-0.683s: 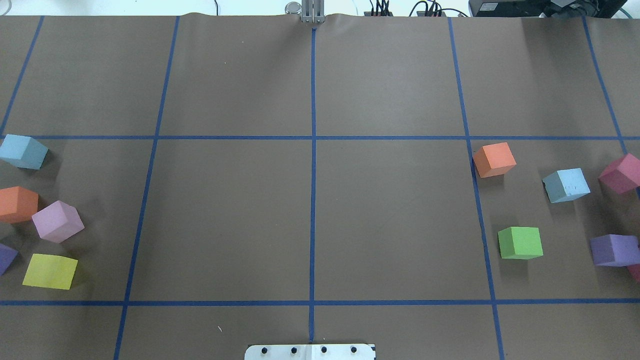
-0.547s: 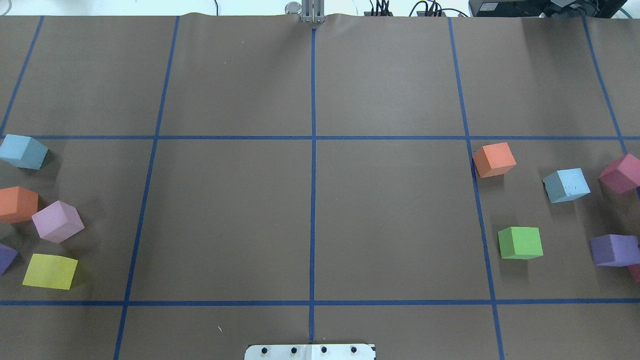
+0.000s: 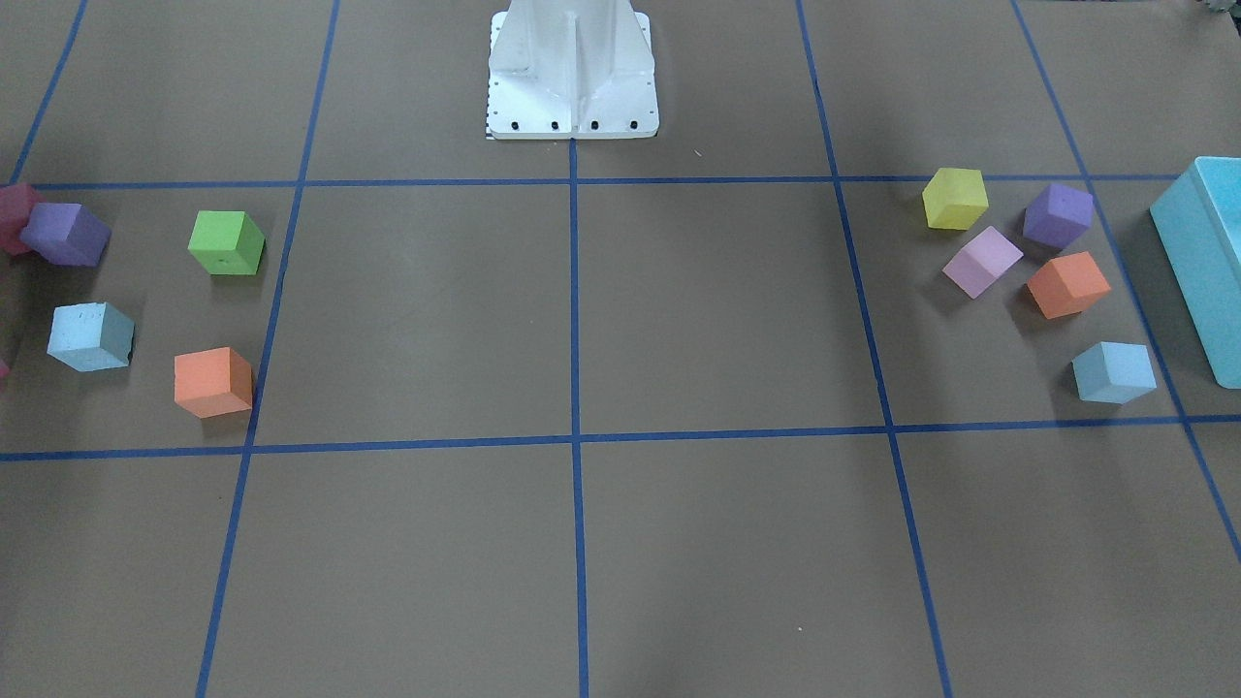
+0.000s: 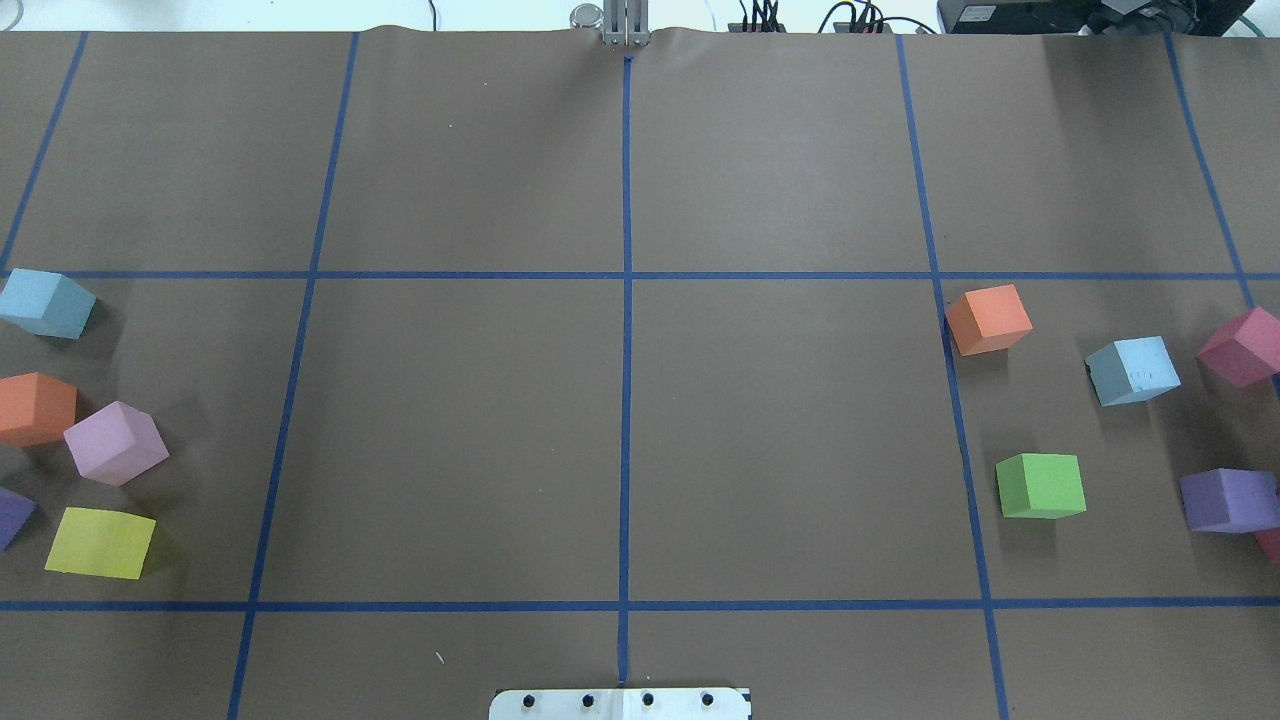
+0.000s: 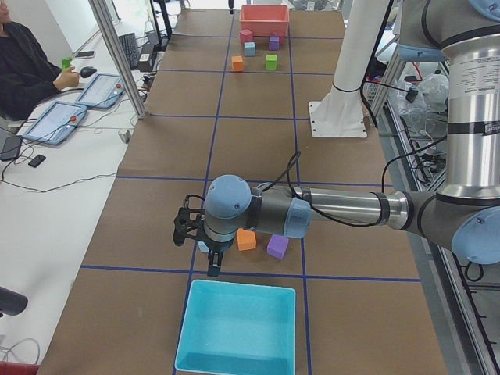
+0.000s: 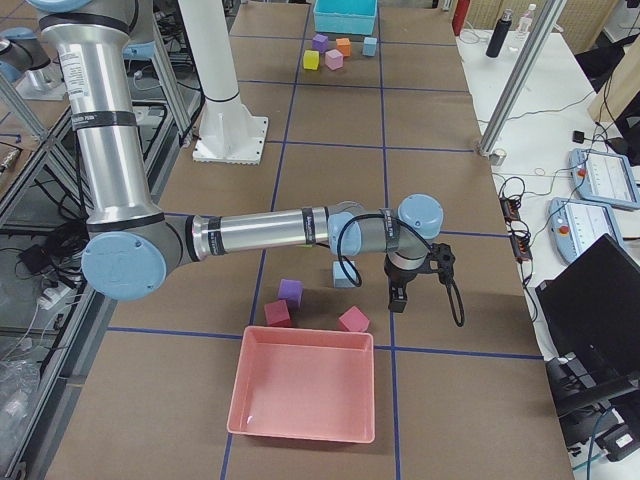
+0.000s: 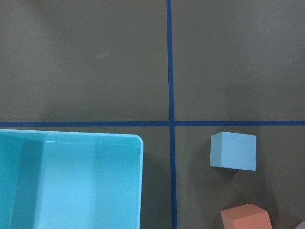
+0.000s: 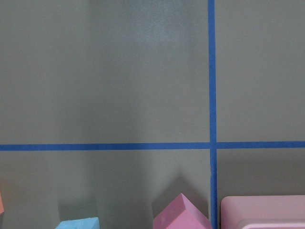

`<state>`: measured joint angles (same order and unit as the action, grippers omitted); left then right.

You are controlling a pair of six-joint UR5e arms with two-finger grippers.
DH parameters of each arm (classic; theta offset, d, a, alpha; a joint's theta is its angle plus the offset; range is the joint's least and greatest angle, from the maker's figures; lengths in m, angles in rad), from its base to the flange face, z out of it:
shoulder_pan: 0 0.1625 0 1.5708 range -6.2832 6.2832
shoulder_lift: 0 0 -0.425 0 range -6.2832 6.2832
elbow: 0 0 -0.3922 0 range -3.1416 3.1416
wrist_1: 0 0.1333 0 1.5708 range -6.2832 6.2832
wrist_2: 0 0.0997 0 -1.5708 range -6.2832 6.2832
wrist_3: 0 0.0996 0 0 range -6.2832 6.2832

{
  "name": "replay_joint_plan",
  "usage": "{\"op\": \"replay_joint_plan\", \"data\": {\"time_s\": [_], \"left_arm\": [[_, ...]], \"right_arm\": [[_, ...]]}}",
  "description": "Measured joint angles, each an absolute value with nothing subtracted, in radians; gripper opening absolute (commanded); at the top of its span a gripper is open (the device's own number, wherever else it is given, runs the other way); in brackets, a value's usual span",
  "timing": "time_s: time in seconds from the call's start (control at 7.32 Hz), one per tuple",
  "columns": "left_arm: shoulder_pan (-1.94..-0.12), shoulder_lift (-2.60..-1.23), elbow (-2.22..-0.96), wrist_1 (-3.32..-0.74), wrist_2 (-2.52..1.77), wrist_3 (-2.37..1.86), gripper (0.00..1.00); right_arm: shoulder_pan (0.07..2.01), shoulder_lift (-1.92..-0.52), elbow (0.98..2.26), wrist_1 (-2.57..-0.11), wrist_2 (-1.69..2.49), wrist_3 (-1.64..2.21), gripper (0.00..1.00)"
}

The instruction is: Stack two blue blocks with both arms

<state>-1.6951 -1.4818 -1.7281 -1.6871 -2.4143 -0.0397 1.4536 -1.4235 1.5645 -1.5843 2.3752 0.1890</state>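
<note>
One pale blue block (image 4: 45, 303) lies at the table's left edge, also in the front view (image 3: 1115, 372) and the left wrist view (image 7: 233, 150). The other blue block (image 4: 1133, 370) lies at the right side, also in the front view (image 3: 90, 336) and at the bottom edge of the right wrist view (image 8: 78, 223). My left gripper (image 5: 211, 262) hangs high above and beside the left block, shown only in the exterior left view. My right gripper (image 6: 398, 300) hovers right of the right block (image 6: 346, 274), shown only in the exterior right view. I cannot tell whether either gripper is open or shut.
A turquoise box (image 3: 1207, 262) stands past the left cluster of orange (image 4: 35, 408), pink (image 4: 115, 442) and yellow (image 4: 100, 542) cubes. A pink tray (image 6: 300, 385) stands past the right cluster of orange (image 4: 988, 319), green (image 4: 1040, 485), purple (image 4: 1225, 499) and red (image 4: 1245, 347) cubes.
</note>
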Motion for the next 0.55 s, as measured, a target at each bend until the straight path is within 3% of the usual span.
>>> {"op": "replay_joint_plan", "data": {"time_s": [0.55], "left_arm": [[-1.695,-1.482,-1.730,-1.685,-2.424,-0.040,0.98]], "right_arm": [[1.291,-1.468,1.599,-1.456,2.399,0.338,1.00]]}}
